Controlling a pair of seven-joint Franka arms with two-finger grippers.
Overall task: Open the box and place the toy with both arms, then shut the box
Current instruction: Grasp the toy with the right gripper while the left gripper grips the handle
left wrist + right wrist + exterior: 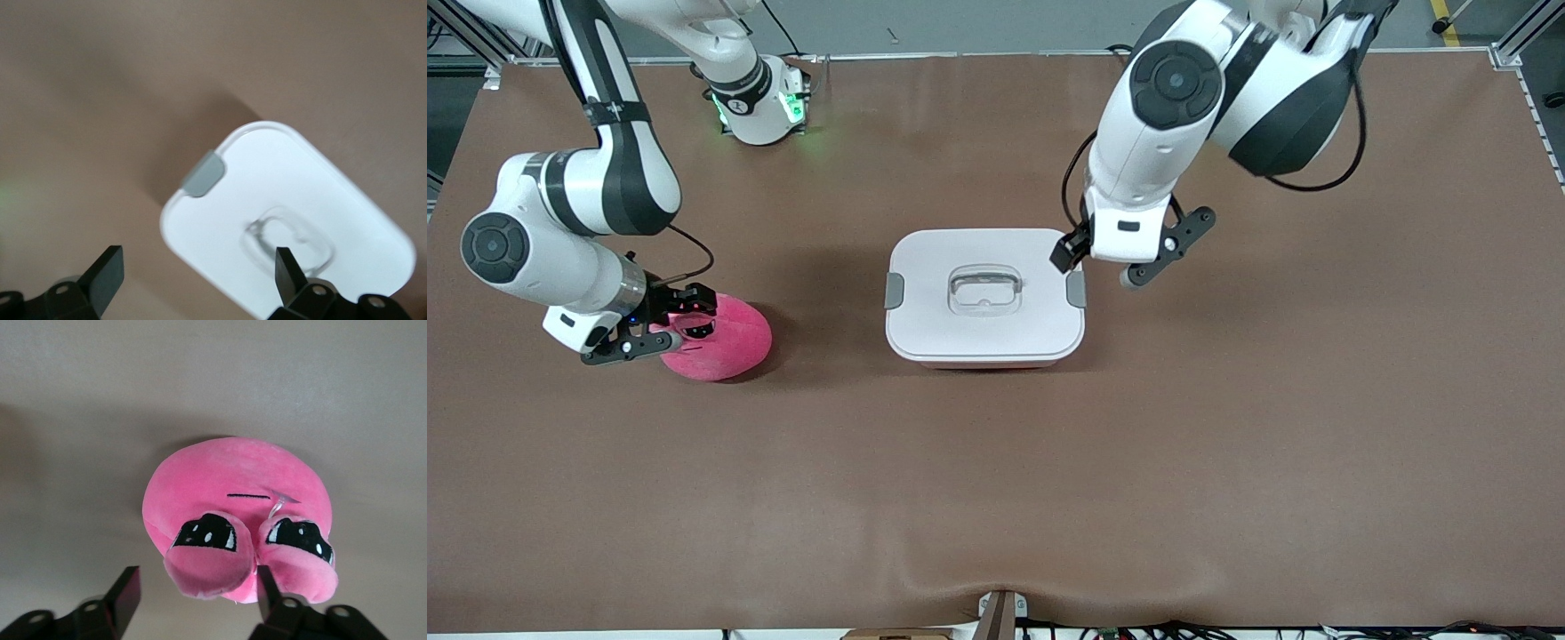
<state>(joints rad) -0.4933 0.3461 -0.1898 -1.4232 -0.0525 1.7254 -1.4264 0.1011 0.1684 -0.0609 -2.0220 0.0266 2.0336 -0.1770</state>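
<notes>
The box [984,298] stands mid-table with its white lid on, grey clips [894,291] at both ends and a clear handle [984,292] on top. My left gripper [1094,262] is open and empty, high over the box's end toward the left arm. In the left wrist view the gripper [198,277] straddles the lid's edge [280,173], near one clip [203,175]. The pink toy [720,338] lies toward the right arm's end. My right gripper [689,318] is open at its edge. In the right wrist view its fingers [200,597] flank the toy's [233,487] lower face without closing on it.
Brown mat [996,498] covers the table. The right arm's base [760,102] stands farthest from the front camera. A small bracket [1000,613] sits at the table's near edge.
</notes>
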